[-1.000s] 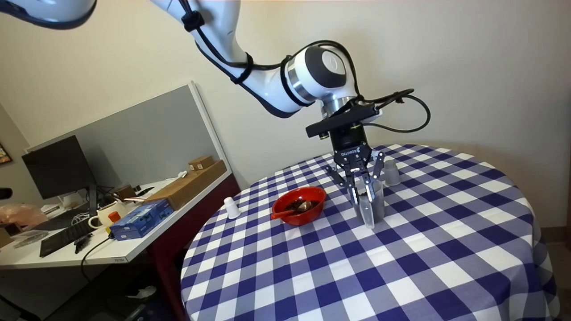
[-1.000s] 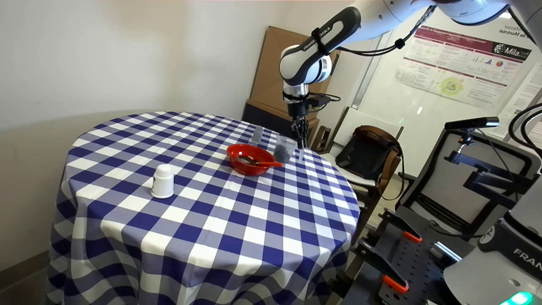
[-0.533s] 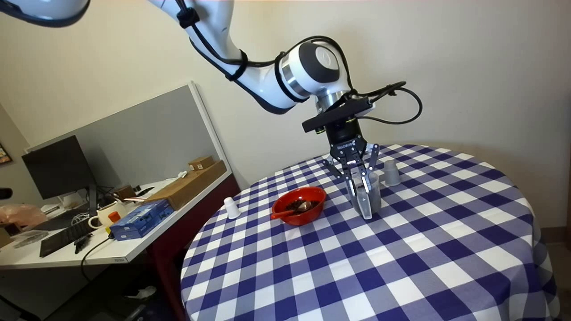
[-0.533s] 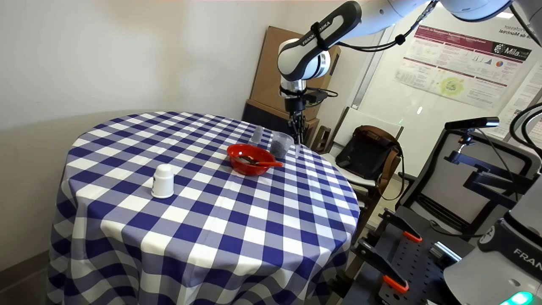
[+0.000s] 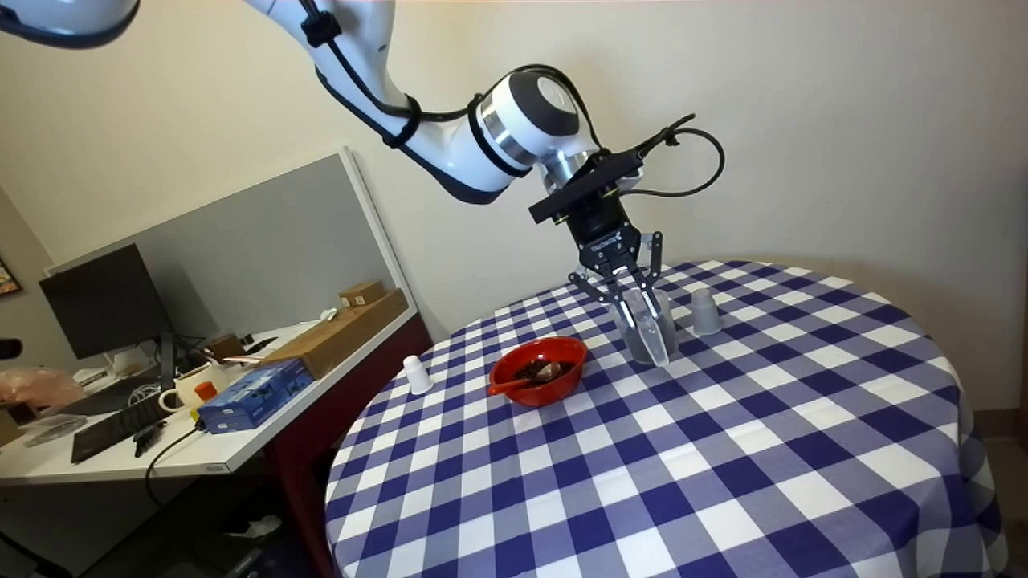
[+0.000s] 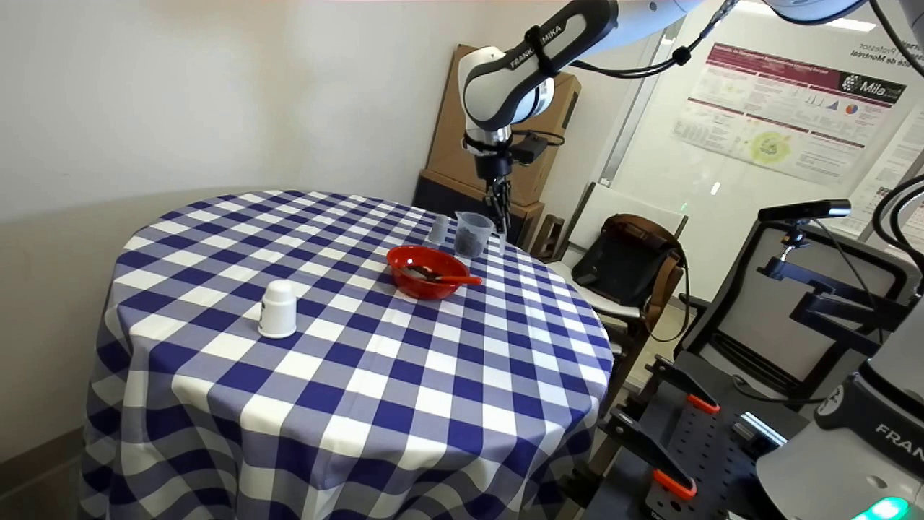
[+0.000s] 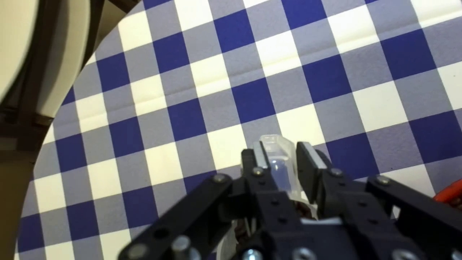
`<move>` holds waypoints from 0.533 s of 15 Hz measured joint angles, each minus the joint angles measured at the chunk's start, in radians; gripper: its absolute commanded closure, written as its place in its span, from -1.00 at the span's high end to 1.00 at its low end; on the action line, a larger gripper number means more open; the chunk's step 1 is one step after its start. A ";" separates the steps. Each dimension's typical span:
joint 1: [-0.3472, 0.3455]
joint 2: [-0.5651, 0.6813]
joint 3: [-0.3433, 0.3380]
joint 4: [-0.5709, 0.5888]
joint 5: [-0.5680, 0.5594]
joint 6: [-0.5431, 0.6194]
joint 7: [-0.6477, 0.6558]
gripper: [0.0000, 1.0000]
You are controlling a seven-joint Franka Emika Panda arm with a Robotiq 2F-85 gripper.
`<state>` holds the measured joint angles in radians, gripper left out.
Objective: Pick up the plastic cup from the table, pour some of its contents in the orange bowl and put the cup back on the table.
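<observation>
Plastic cup (image 6: 473, 238) at the checked table (image 6: 339, 393), near the orange bowl (image 6: 419, 289), a gap showing between the two in an exterior view. Long axis close to vertical, mouth up, any lean slight. Whether the base touches the table, cannot tell.

Cup's spout (image 6: 460, 215) points left in an exterior view; handle (image 7: 279, 166) on the opposite side of the body, to the right there. In the wrist view the handle runs toward the top, its end showing past the gripper (image 7: 284, 158).

Gripper pinching the handle, fingers (image 7: 314, 156) one to each flank. Slants down to the cup from upper left in an exterior view. Dark bits (image 7: 241, 231) inside the cup, partly covered by the gripper in the wrist view.

Orange bowl upright, dark bits in it too. Red-handled spoon (image 5: 514, 386) lies inside, its handle out over the rim. Grey cup (image 5: 705, 311), narrow end up, near the plastic cup, apart from it. White cup-like object (image 6: 278, 310) well apart, on the bowl's other side from the gripper, upright.
</observation>
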<state>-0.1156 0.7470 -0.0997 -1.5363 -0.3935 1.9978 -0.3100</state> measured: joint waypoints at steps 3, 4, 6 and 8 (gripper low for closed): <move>0.032 -0.012 -0.001 -0.002 -0.055 0.000 0.002 -0.77; 0.041 -0.016 -0.001 -0.002 -0.069 0.000 0.002 -0.77; 0.055 -0.022 -0.001 -0.002 -0.083 0.000 0.003 -0.77; 0.064 -0.025 -0.001 -0.003 -0.090 0.000 0.003 -0.77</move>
<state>-0.0514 0.7223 -0.1010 -1.5391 -0.4838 1.9980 -0.3074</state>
